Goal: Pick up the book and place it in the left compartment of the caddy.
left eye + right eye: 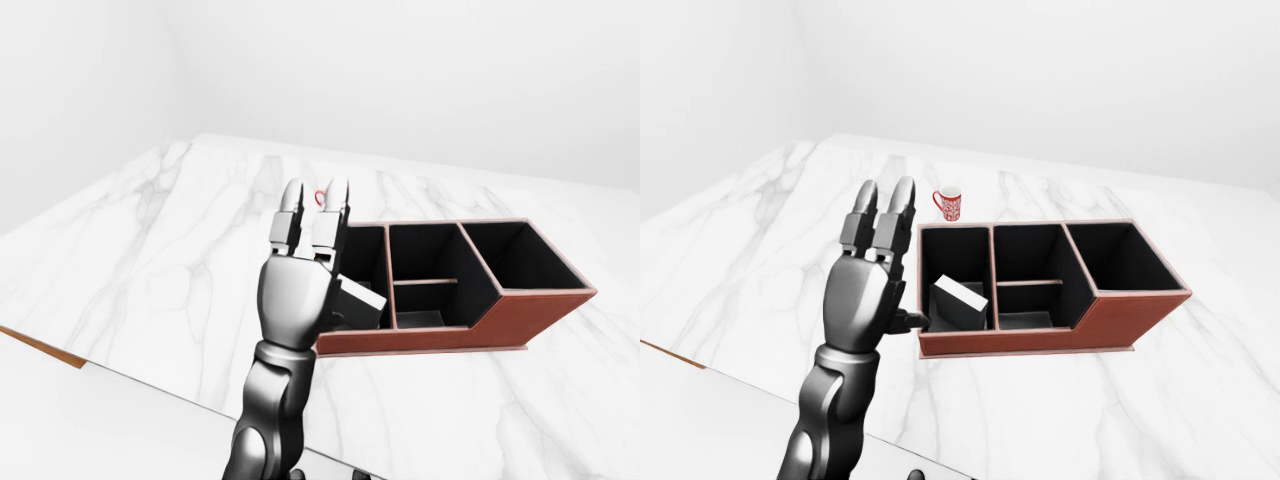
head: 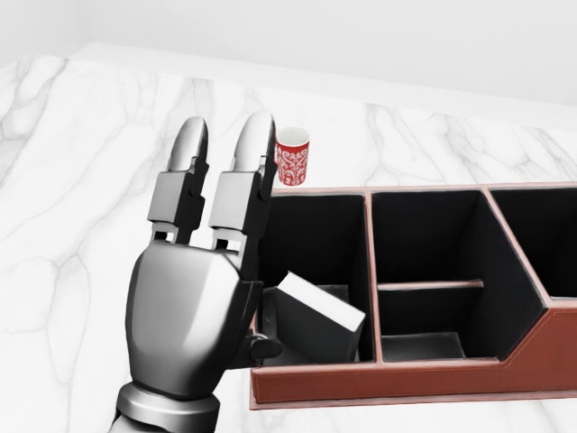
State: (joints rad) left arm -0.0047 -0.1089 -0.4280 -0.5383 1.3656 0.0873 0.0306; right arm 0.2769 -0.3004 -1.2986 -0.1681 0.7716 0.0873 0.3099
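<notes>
My left hand (image 2: 194, 298) stands upright just beside the left wall of the caddy (image 1: 1110, 318), with the two long fingers (image 2: 236, 176) stretched straight up and the thumb pointing toward the caddy wall. The hand is fully open and it holds nothing. My right hand does not appear in any view.

The book (image 2: 317, 316) is already inside the left compartment of the caddy. It does not lie flat; it is tilted, with its pale page edge turned upward, and it leans low in the near part of the compartment. So I judge that the placing is done, and what is left is only to draw the hand away from the caddy without touching it. I cannot tell whether the thumb touches the wall or only comes very close to it.

Farther out, a small red patterned mug (image 1: 948, 204) stands on the white marble surface (image 1: 760, 240), just beyond the far left corner of the caddy. It is near the line of my fingertips in the head view, so I would avoid moving the hand to the far side. The middle compartments and the right one look empty.
</notes>
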